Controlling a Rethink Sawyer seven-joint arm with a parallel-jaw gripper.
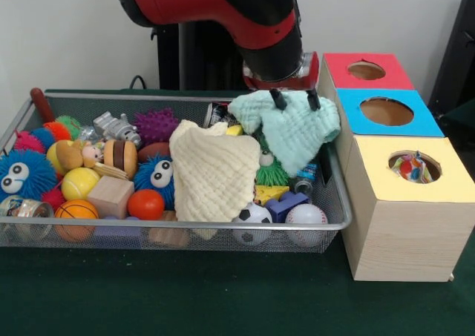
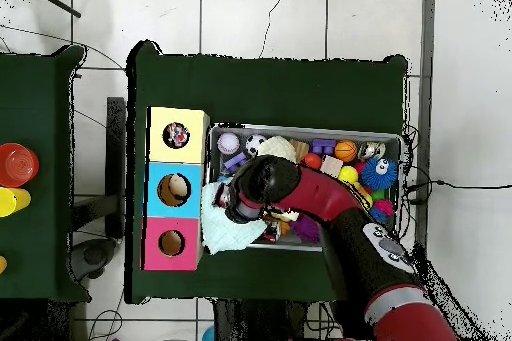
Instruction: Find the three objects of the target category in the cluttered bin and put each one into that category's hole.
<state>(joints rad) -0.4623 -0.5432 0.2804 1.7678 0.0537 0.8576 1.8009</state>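
Green worktop [image 1: 223, 299] fills the foreground, bare in front of the wire bin [image 1: 178, 236]. Up at the bin's far right corner the pincer [image 1: 295, 99] hangs from the red and black arm [image 1: 223, 10], its two dark fingers [image 1: 279, 99] open at the top of a mint green cloth [image 1: 297, 128]. That cloth drapes over the bin's edge beside the boxes and hides whatever lies beneath it. A cream cloth [image 1: 215, 173] covers the middle of the bin. Around them lie balls, a wooden block [image 1: 110, 195], fuzzy blue toys with eyes [image 1: 22, 174] and a spiky purple ball [image 1: 156, 124]. Three boxes stand right of the bin: the red-topped box [image 1: 367, 70] and the blue-topped box [image 1: 386, 112] show only their wooden insides, the yellow-topped box [image 1: 412, 169] holds something colourful, hard to make out.
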